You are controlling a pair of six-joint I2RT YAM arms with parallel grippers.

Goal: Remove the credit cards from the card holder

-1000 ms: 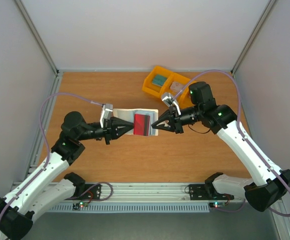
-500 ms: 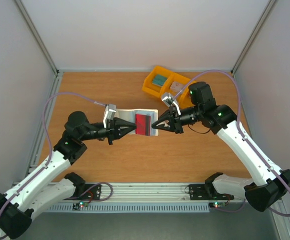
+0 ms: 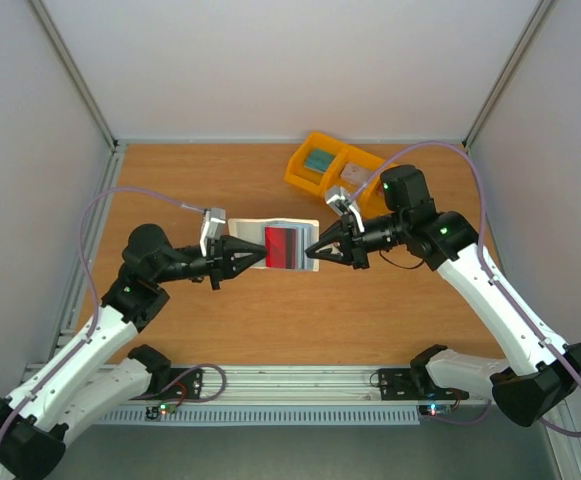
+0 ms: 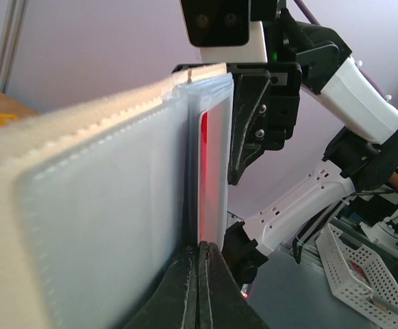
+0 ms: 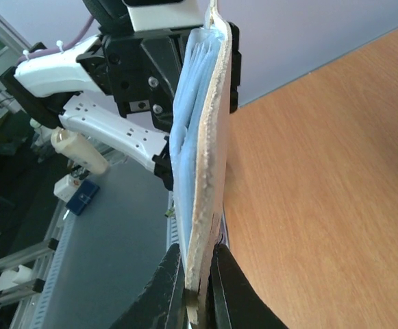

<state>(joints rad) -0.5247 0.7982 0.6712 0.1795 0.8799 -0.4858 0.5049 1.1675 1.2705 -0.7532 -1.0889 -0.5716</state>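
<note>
Over the middle of the table (image 3: 270, 320), the holder (image 3: 250, 228) hangs spread open between our two arms, its pale inside turned up. We see a red card (image 3: 282, 247) in a clear pocket on its right half. Our left gripper (image 3: 263, 253) comes in from the left. Its fingers are pressed together on the near edge of the red card, and in the left wrist view they meet right below the card's red strip. Our right gripper (image 3: 310, 250) comes in from the opposite side, its fingers clamped on the holder's cream right edge, one finger on each face. The holder does not touch the wood. Behind the right gripper, near the far edge of the table, stands a yellow bin (image 3: 300, 170). It has a teal item in one compartment and a greyish one in the next.
</note>
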